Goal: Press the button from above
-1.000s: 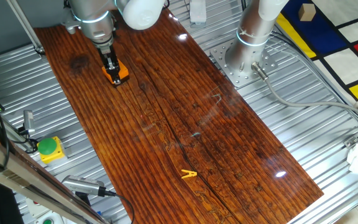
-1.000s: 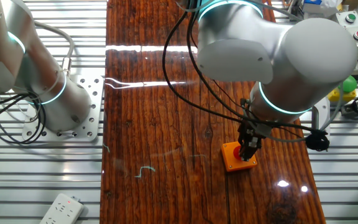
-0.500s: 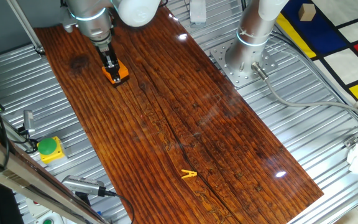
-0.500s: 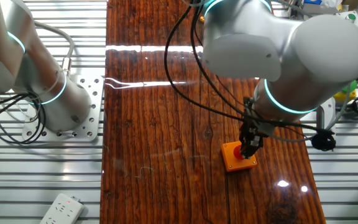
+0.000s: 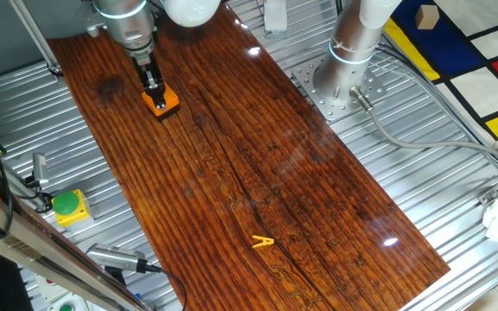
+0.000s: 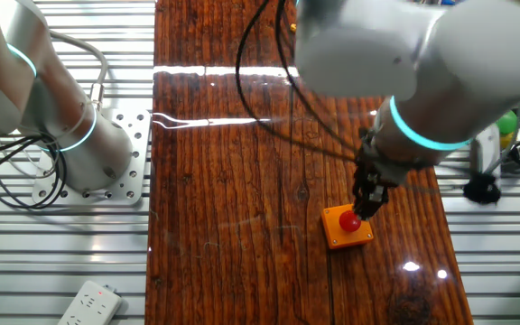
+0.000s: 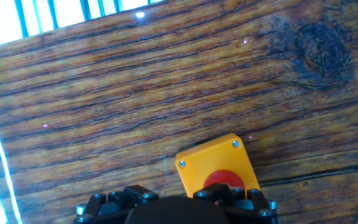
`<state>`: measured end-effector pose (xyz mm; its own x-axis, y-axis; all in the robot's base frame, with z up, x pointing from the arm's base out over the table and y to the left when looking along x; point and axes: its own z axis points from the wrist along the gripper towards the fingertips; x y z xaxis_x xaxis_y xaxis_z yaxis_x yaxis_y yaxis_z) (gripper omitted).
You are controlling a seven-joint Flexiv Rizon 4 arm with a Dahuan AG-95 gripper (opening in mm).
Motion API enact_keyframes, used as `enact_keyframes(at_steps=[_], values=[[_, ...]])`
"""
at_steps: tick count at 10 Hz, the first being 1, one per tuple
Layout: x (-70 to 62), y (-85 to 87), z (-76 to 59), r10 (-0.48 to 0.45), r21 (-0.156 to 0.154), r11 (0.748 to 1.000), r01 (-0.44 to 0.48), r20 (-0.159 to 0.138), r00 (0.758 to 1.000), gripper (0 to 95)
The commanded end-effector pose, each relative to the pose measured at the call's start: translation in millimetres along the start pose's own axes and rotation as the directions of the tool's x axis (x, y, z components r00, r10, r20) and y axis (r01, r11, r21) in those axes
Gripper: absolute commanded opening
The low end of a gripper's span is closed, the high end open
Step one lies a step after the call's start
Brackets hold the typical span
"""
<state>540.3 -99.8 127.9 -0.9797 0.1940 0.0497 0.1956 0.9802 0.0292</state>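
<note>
The button is a small round red cap on a square orange base, standing on the wooden table top. My gripper hangs just above the cap's right side, fingers pointing down. One fixed view shows the gripper over the orange base at the far left of the board. In the hand view the red cap and its base lie at the bottom edge, partly behind the dark hand body. The hand view shows that the fingertips are apart.
A green button on a yellow box sits off the board at the left. A yellow clip lies on the board near the front. A second arm's base stands beside the board. A white power strip lies off the board.
My gripper has risen off the button, and the arm has moved up with it. The red cap now shows more fully beside the fingers. The button box has not moved.
</note>
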Motion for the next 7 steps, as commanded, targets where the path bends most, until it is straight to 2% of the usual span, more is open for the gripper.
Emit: enact_keyframes(at_steps=[1, 3, 5, 6, 7], values=[[-2.3, 21.6, -5.8, 0.052, 0.003, 0.999, -0.052, 0.012, 0.999, 76.0], [1.7, 39.5, -15.8, 0.06, 0.0, 0.998, -0.06, 0.028, 0.998, 76.0], [4.4, 59.5, -19.0, 0.06, -0.005, 0.998, -0.059, 0.082, 0.995, 76.0], [4.7, 69.0, -19.4, 0.059, -0.006, 0.998, -0.059, 0.096, 0.994, 76.0], [5.8, 76.9, -21.6, 0.059, 0.007, 0.998, -0.06, 0.102, 0.993, 57.0]])
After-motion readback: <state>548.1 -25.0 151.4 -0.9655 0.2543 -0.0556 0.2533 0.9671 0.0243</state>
